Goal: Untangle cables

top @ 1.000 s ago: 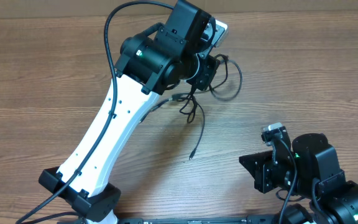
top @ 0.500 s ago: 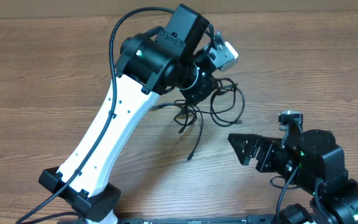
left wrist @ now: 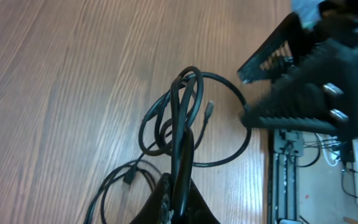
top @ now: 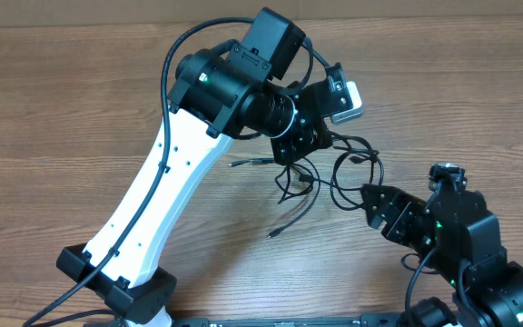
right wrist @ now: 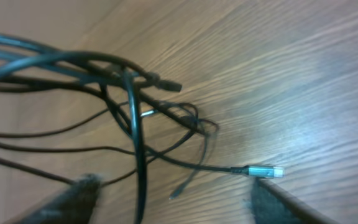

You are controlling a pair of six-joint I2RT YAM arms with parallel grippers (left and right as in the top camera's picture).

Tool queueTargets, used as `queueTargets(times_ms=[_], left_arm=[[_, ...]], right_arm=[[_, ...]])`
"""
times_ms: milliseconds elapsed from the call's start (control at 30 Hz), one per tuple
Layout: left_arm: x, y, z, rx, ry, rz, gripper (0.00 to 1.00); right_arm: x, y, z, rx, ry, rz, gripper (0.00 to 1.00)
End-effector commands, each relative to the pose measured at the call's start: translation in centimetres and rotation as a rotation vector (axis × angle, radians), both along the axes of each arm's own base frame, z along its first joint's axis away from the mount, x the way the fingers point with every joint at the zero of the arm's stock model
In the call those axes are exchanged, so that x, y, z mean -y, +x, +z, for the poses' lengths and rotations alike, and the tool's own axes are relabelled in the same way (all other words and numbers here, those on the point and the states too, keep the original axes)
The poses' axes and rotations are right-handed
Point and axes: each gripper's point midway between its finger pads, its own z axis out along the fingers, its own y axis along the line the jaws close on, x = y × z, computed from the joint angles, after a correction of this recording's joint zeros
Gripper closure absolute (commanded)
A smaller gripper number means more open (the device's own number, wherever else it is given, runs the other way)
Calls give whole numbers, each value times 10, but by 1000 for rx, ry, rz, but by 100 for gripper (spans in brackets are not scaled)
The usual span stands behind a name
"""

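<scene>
Cables (top: 334, 173) hang a bit right of ctr over the tabletop (top: 53, 118), well clear of every edge. Part of the tangle is lifted off the wood and the rest hangs and trails in loose loops.

L claw (top: 298, 147) is clamped tight on a bunch of strands at the tangle's far-left side. In the L wrist view the strands run straight out from between its fingers (left wrist: 166, 202) and fan into a few loops hanging above the wood.

R claw (top: 369, 205) comes in from the near-right corner, jaws wide apart, nothing in them. Its tips are just beside the right-most loop; touching or not, can't tell. In the R wrist view both fingers (right wrist: 73, 196) are blurred at the bottom, well apart, w/ strands crossing ahead of them.

One loose end w/ a silver plug (right wrist: 265, 171) hangs above the wood, apart from the knot. A thin tail (top: 284, 222) runs toward the near edge and stops well short of it.

Room: wide bare wood left of the L arm (top: 152, 200) out to the left edge, and more along the far edge. The only tight spot is between the two claws.
</scene>
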Motion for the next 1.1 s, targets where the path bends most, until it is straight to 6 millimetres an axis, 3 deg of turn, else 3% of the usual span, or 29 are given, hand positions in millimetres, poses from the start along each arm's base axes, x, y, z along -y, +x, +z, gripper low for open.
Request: queueTargets(times_ms=[0, 267, 433, 467, 533, 567, 667, 733, 867, 900, 933, 1067], left_arm=[[6, -12, 21, 7, -90, -63, 96], [19, -40, 44, -64, -251, -209, 96], [20, -44, 47, -85, -271, -223, 96], [19, -45, 47, -92, -271, -224, 96], [19, -47, 47, -102, -275, -228, 96], [19, -48, 47, -105, -274, -228, 96], [18, -51, 47, -123, -275, -230, 96], [17, -53, 46, -140, -270, -230, 96], [15, -55, 44, -153, -253, -222, 96], [14, -54, 43, -149, -248, -219, 96], [13, -50, 40, -143, -231, -201, 96], [12, -47, 39, -150, -219, -176, 96]], right_arm=[[12, 3, 6, 28, -31, -58, 57], [33, -3, -12, -37, -137, -126, 61], [39, -4, -14, -42, -167, -150, 62], [41, -5, -14, -43, -173, -156, 59], [42, -4, -13, -39, -176, -165, 38], [42, -3, -12, -33, -174, -165, 32], [41, 4, -6, 4, -164, -176, 24], [46, 8, -1, 30, -177, -201, 23], [62, 10, 0, 45, -242, -269, 34], [66, 8, -2, 35, -263, -281, 39], [72, 2, -10, -4, -308, -291, 52], [80, -6, -18, -48, -353, -296, 71]])
